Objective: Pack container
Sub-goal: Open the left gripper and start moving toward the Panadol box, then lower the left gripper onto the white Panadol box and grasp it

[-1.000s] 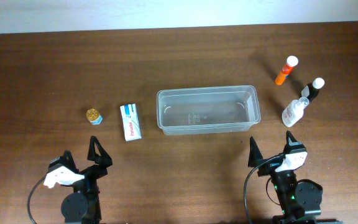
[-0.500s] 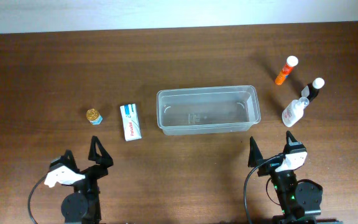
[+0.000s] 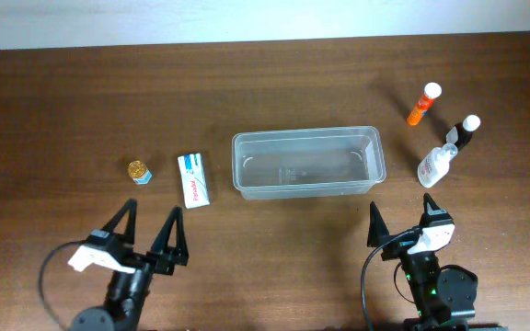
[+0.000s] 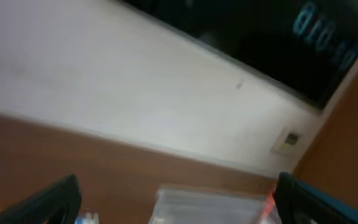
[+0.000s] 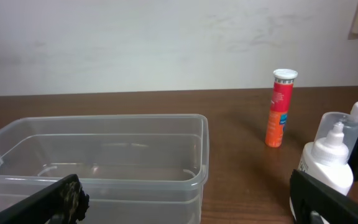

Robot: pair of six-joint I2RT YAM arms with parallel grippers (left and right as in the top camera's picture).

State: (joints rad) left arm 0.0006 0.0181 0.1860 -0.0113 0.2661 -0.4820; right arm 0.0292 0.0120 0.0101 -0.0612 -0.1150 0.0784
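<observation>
Empty tub (image 3: pixel 307 162) mid-bench; left fingers (image 3: pixel 171 232) and right fingers (image 3: pixel 374 225) spread.
Next: straddle the box (image 3: pixel 194 179) across its narrow width.

I'm seeing a dark brown wooden table (image 3: pixel 109 101), its grain running left to right under soft, even light. At its far edge stands a plain pale wall (image 5: pixel 135 43). My left wrist view is tilted and blurred: a dark panel (image 4: pixel 260 37) sits high on the wall, a small wall plate (image 4: pixel 289 140) lower down, and a brown surface (image 4: pixel 353 124) at right.
</observation>
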